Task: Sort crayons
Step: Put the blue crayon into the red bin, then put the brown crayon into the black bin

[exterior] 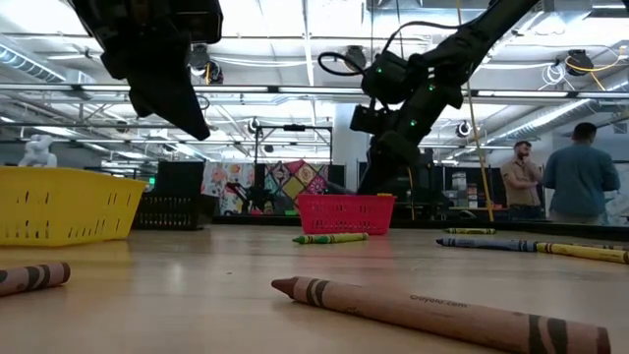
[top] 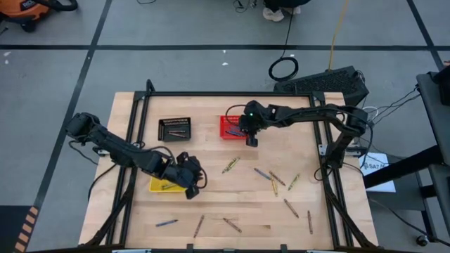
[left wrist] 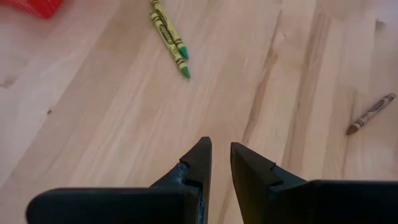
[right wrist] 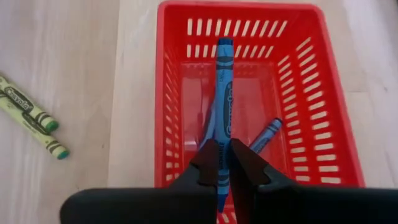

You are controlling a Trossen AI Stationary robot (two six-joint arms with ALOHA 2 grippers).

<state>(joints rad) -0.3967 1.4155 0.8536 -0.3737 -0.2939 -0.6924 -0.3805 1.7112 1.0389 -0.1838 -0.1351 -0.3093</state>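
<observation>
My right gripper (right wrist: 222, 163) is shut on a blue crayon (right wrist: 223, 87) over the red basket (right wrist: 171, 93); in the high view this gripper (top: 250, 138) is at the basket's right edge (top: 223, 133). Another blue crayon (right wrist: 266, 135) lies on the basket's floor. My left gripper (left wrist: 221, 148) is empty, its fingers a narrow gap apart, and hangs over bare table beside the yellow basket (top: 163, 185). A pair of yellow-green crayons (top: 230, 165) lies flat between the two grippers. My right gripper pinches the blue crayon between its two fingers, near one end of the crayon (right wrist: 222, 142). The crayon lies along the fingers and sticks out past their tips. It is over the inside of the red basket; whether its free end touches the basket I cannot tell.
A black basket (top: 174, 128) holding crayons stands left of the red one. Loose crayons lie scattered: blue (top: 262, 173) and yellow-green (top: 293, 182) at the right, brown ones (top: 290, 208) (top: 232, 225) (top: 199, 225) and a blue one (top: 166, 223) near the front edge. People stand in the room behind (exterior: 580, 177).
</observation>
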